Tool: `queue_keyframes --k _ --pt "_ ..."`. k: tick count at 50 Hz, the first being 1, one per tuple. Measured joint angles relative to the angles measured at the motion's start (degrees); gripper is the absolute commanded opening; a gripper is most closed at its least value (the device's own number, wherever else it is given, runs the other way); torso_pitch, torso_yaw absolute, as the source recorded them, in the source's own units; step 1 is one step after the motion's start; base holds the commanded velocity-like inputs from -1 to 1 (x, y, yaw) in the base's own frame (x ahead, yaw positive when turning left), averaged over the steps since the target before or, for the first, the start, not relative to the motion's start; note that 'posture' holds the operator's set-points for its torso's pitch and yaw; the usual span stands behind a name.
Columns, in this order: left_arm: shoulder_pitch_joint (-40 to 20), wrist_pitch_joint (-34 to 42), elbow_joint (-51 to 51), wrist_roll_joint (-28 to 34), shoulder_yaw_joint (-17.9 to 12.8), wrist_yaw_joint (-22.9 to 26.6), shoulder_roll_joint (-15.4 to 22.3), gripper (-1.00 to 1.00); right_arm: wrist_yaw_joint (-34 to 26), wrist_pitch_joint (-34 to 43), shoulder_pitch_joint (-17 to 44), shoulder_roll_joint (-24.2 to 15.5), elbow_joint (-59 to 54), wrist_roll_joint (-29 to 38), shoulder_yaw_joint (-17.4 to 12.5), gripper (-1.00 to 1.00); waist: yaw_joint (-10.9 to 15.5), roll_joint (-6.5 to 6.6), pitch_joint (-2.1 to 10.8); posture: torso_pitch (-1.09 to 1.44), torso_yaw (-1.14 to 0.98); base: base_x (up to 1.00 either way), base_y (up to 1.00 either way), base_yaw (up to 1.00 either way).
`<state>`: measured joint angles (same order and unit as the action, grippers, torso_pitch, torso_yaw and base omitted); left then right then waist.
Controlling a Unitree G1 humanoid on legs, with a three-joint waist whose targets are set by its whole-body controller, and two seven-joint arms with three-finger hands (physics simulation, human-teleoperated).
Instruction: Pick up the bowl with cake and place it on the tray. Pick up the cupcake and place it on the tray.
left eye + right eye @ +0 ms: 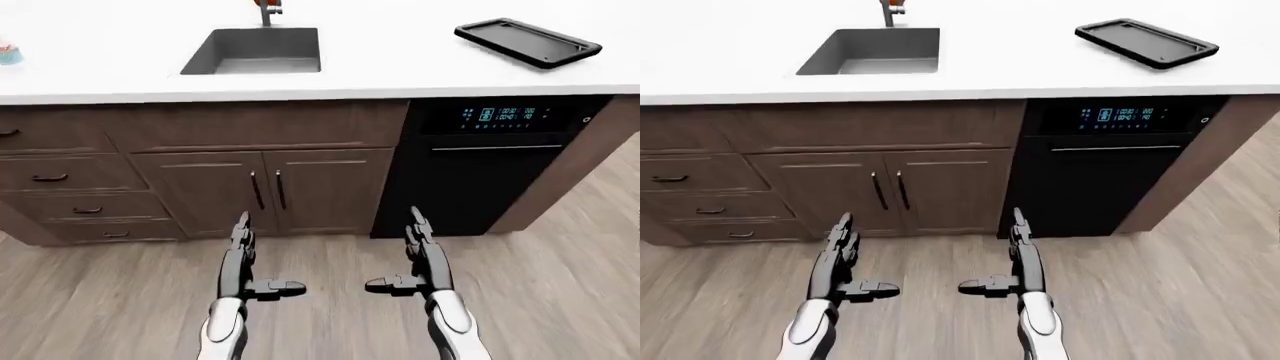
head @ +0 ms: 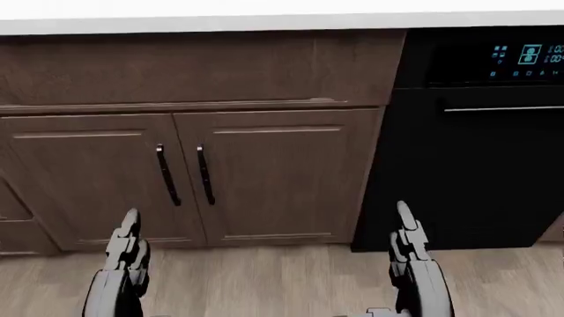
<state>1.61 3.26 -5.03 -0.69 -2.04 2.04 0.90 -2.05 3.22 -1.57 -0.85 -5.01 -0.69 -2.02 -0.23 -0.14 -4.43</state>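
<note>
A black tray (image 1: 528, 42) lies empty on the white counter (image 1: 400, 67) at the top right of the left-eye view. A cupcake (image 1: 9, 53) with pink and teal top shows at the far left edge of that counter, cut by the frame. The bowl with cake is not in view. My left hand (image 1: 252, 262) and right hand (image 1: 412, 259) are open and empty, fingers stretched, held low over the wood floor, well short of the counter.
A grey sink (image 1: 255, 51) with a faucet (image 1: 268, 10) is set in the counter's middle. Brown cabinet doors (image 1: 262, 191) and drawers (image 1: 60, 180) stand below. A black oven (image 1: 485, 165) with a lit display is at the right.
</note>
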Motion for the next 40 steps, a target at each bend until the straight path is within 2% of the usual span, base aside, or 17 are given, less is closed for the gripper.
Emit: queue_keyframes --k 1,3,5,7,11,18,25,29,34,36,38,40 --pt "-0.1 0.1 1.0 0.1 0.1 0.1 0.2 1.00 -0.1 -0.2 -0.2 -0.1 1.0 -0.1 0.0 1.00 0.0 -0.23 0.58 0.00 0.00 0.00 0.00 0.00" --pt "-1.6 -0.6 3.8 0.4 0.1 0.2 0.5 1.00 -0.2 -1.4 0.4 -0.1 3.7 -0.2 -0.1 1.00 0.2 -0.24 3.40 0.00 0.00 0.00 0.00 0.00" --pt "-1.8 -1.3 4.6 0.7 0.3 0.4 0.3 1.00 -0.3 -2.4 0.6 0.1 3.8 -0.3 0.2 1.00 0.3 -0.62 2.34 0.00 0.00 0.00 0.00 0.00" --pt "-0.6 -0.7 5.3 0.9 0.8 0.5 0.0 1.00 -0.4 -2.2 -0.2 0.2 3.4 -0.3 0.5 1.00 0.3 -0.53 3.09 0.00 0.00 0.00 0.00 0.00" --pt "0.0 0.9 5.2 1.2 1.2 0.7 -0.1 1.00 -0.3 -1.3 -0.4 0.1 2.9 -0.4 0.2 1.00 0.4 -0.27 3.11 0.00 0.00 0.00 0.00 0.00" --pt "-0.4 9.1 16.0 2.1 1.4 0.9 0.0 1.00 -0.1 3.3 0.8 -0.2 8.9 -0.5 0.0 1.00 0.4 -0.26 3.64 0.00 0.00 0.00 0.00 0.00" --pt "-5.5 23.2 30.8 2.3 -0.4 1.1 1.0 1.00 0.5 13.7 4.4 -0.8 21.8 -0.7 -1.0 1.00 0.5 -0.24 4.45 0.00 0.00 0.00 0.00 0.00" --pt "-10.9 33.3 37.8 1.7 -2.1 0.9 2.2 1.00 1.2 20.1 8.0 -1.1 26.5 -1.8 -1.9 1.00 0.5 -0.27 4.30 0.00 0.00 0.00 0.00 0.00" --pt "-15.3 41.7 43.7 0.6 -3.5 0.8 3.7 1.00 0.9 24.3 10.1 -1.6 31.0 -2.6 -1.2 1.00 0.1 0.15 4.09 0.00 0.00 0.00 0.19 0.00" --pt "-15.6 43.4 44.6 0.2 -3.1 1.1 3.9 1.00 0.9 24.8 10.2 -1.7 31.8 -2.7 -1.3 1.00 -0.2 -0.93 3.52 0.00 0.00 0.00 0.49 0.00" --pt "-15.9 45.0 45.5 -0.2 -3.2 1.4 4.2 1.00 0.9 25.1 10.2 -1.6 32.0 -2.7 -1.3 1.00 -0.4 -2.09 3.83 0.00 0.00 0.00 0.60 0.00" --pt "-16.5 46.3 46.5 -0.5 -3.9 1.5 4.5 1.00 0.8 25.0 10.3 -1.5 32.2 -2.8 -1.2 1.00 -0.5 -1.96 3.78 0.00 0.00 0.00 0.62 0.00"
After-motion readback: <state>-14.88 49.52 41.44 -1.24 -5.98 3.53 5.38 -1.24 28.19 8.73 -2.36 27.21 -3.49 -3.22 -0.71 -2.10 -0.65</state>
